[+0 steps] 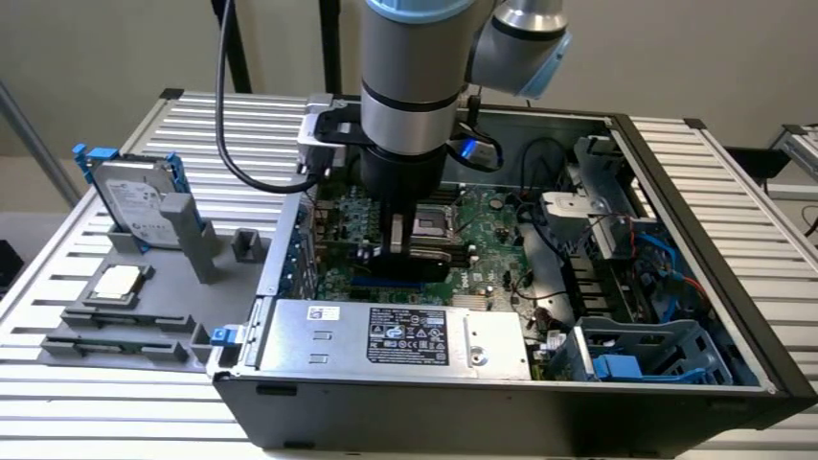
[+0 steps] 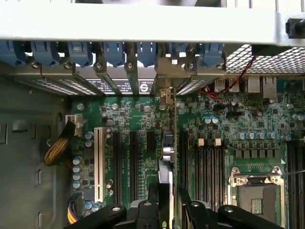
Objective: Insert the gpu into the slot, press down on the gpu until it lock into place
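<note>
Evidently the open computer case [image 1: 511,412] lay on its side on the counter [image 1: 115,422] so its board [image 2: 138,114] faced up; inside, the end effector [image 2: 167,192] clenched the gpu [image 2: 165,150] upright, edge down along the blue slot [image 1: 371,284], seemingly to seat it squarely.

A plain beige wall [image 1: 115,48] is seen across the exterior view from ten to two o'clock, crossed by a dark upright post [image 1: 331,43] at twelve. A table [image 1: 754,220] of ribbed silver slats is spread below, softly and evenly lit. A second slatted bench [image 1: 799,144] is glimpsed at three o'clock.
</note>
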Motion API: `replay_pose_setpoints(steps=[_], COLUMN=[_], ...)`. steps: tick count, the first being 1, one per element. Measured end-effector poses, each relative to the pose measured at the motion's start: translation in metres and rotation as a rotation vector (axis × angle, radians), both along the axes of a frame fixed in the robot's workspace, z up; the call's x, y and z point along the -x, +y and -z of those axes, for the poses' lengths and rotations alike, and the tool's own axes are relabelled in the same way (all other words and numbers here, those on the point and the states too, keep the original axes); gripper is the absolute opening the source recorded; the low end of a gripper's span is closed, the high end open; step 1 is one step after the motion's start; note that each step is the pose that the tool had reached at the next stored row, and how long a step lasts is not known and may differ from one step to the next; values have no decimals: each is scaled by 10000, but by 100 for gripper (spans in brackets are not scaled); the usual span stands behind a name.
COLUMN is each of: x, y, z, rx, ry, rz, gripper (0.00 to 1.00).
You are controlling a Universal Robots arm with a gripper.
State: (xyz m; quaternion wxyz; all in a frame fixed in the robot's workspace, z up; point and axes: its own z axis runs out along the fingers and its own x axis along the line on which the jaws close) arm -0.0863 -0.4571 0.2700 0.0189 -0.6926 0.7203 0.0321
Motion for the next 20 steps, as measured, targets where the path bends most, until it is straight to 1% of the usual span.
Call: replay_pose_setpoints(steps=[5,9,15,20], x=[3,3,-20,-27], y=[1,1,1,1], z=[22,29,35,31], rx=[1,5,4,5], ry=[117,151,229,237], rz=[-1,-15,-42,-45], gripper=[26,26,26,26])
